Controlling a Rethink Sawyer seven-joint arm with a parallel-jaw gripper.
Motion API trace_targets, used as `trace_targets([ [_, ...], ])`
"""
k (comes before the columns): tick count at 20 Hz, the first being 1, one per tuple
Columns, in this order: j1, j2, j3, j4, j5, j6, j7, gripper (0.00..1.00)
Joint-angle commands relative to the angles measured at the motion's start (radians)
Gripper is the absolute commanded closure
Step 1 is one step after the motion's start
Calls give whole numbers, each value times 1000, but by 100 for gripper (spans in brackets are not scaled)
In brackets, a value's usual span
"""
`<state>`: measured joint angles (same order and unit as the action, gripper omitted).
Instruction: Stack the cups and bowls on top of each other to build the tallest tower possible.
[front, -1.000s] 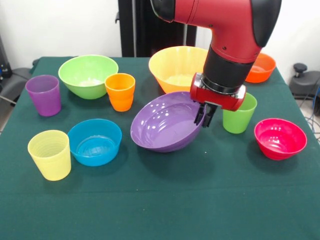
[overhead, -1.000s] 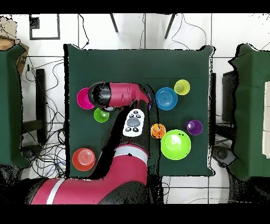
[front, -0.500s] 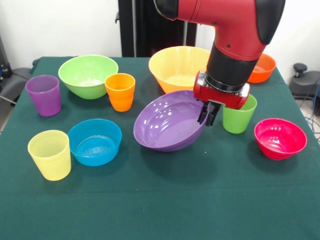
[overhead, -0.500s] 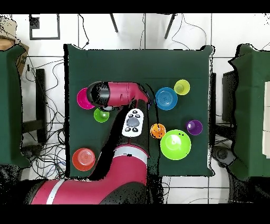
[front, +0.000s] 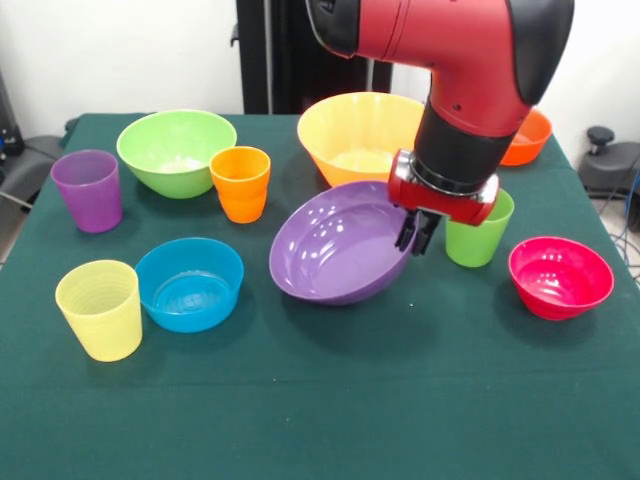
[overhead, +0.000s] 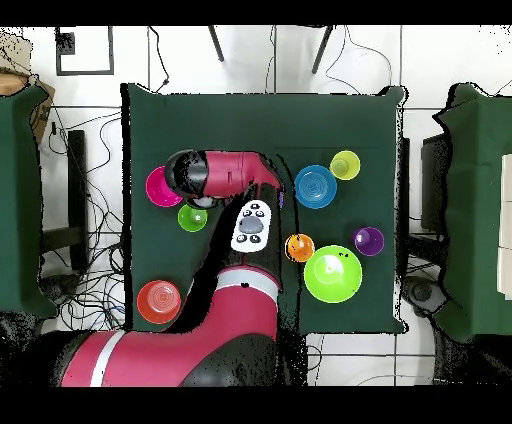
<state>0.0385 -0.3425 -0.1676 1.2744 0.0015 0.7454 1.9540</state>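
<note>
Gripper (front: 417, 232), fingers pinched on the purple bowl (front: 340, 255) rim, holds it tilted off the table (front: 320, 400); the orange-yellow bowl (front: 355, 135) sits just behind, toward the far edge. Overhead, the arm (overhead: 225, 175) hides both bowls.

The arm (front: 440, 40) is glossy red with a rounded black cap on its upper joint. Just above the claw (front: 416, 232) sits a red ring-shaped collar edged with a pale band, then a black cylindrical wrist segment. The claw itself is small, dark and narrow. From overhead, the arm (overhead: 225, 175) shows a white oval panel carrying dark round buttons, and a pale stripe crosses its thick lower link.
</note>
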Motion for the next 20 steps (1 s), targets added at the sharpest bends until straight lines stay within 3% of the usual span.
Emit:
trace_targets([
  [1,-6,104,96,-152,8,97,60,100],
  [15,4,186,76,-305,27,158,98,100],
  [20,8,151,80,-261,22,153,80,100],
])
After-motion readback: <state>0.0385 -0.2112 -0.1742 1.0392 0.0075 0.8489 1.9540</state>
